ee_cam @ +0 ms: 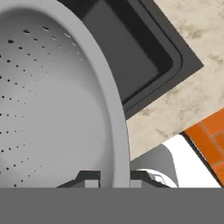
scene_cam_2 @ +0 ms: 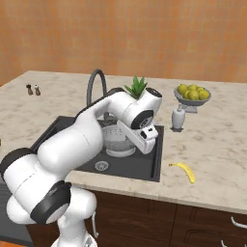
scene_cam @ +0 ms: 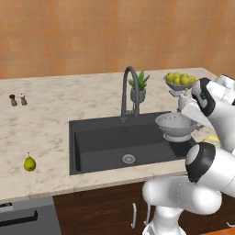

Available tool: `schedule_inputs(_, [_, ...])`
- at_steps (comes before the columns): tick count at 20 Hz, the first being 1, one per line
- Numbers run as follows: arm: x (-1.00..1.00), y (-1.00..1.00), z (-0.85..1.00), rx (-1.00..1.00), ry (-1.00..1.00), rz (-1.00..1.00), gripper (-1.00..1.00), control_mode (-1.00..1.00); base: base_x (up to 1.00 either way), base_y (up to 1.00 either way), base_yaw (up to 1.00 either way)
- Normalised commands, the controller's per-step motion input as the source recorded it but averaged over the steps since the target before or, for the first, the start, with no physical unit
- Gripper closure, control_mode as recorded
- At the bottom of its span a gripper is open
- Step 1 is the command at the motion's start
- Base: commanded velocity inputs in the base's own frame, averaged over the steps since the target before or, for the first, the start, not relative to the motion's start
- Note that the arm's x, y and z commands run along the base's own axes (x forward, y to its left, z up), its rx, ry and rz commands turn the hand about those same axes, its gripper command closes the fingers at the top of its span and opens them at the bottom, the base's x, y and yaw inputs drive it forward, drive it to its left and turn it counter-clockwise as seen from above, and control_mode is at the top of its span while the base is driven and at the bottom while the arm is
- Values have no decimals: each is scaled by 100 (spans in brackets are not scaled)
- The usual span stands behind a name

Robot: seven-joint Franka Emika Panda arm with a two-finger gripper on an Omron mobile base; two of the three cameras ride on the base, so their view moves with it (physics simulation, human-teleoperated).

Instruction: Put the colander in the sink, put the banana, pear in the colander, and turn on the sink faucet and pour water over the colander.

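The tabletop [scene_cam: 55, 105] is seen to carry the sink [scene_cam: 105, 142], a dark basin with a silver drain. The colander [scene_cam: 176, 126] is held over the sink's right end, clear of the basin floor, its rim pinched by the closed claw [ee_cam: 111, 177]. The first step is judged to be in hand: the colander has not yet been set down. Lowering onto the basin floor and release of the rim are called for next. The banana [scene_cam_2: 184, 171] is found right of the sink, the pear [scene_cam: 30, 163] well to its left; both are untouched
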Motion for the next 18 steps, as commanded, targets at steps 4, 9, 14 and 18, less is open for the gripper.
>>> schedule_inputs(4, [2,42,-50,2,-5,26,100,-100,0,0,0])
schedule_inputs(9, [11,25,-53,5,-15,26,100,-100,0,0,0])
schedule_inputs(14, [41,29,-47,2,-11,31,100,-100,0,0,0])
schedule_inputs(18, [50,24,-38,4,-15,29,100,-100,0,0,0])
